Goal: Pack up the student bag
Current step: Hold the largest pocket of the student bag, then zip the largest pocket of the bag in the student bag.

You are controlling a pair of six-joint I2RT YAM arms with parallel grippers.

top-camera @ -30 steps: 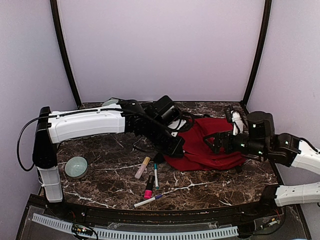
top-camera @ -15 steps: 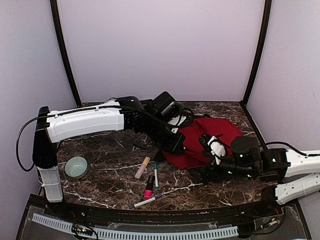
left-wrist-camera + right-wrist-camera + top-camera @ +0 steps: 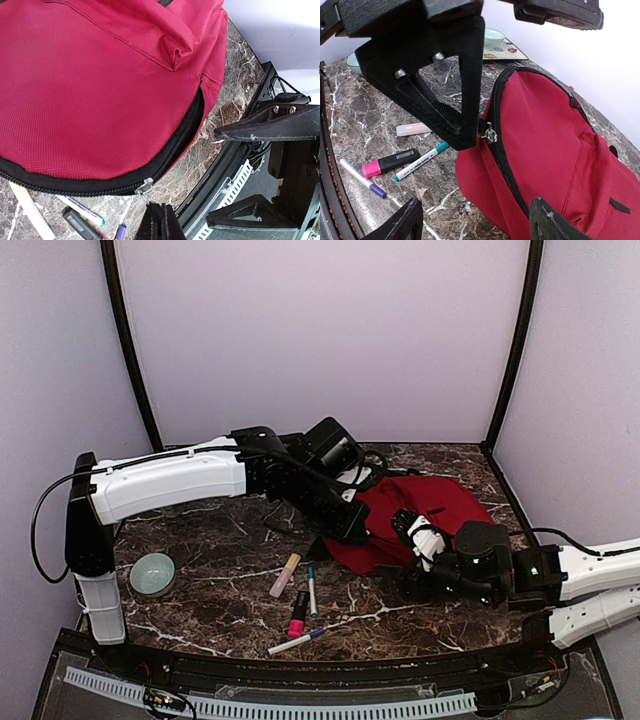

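The student bag [image 3: 420,510] is a red backpack lying at the table's right middle, its black zip running along the near left edge. My left gripper [image 3: 349,531] is shut on the zip pull [image 3: 145,186] at the bag's left edge; in the left wrist view its fingertips [image 3: 160,220] are pinched together just below the metal slider. My right gripper [image 3: 406,552] is open and empty, low at the bag's front edge and facing left. In the right wrist view [image 3: 475,220] the bag [image 3: 555,145] and the slider [image 3: 490,133] lie just ahead of it.
On the table left of the bag lie a pale stick [image 3: 285,575], a teal marker [image 3: 312,591], a pink highlighter [image 3: 298,615] and a purple pen [image 3: 297,642]. A green bowl [image 3: 153,573] stands at the left. A second bowl [image 3: 492,37] on a flowered mat stands at the back.
My right arm has swung from the bag's right side down to its front edge and now lies low, pointing left. My left gripper has stayed at the zip.
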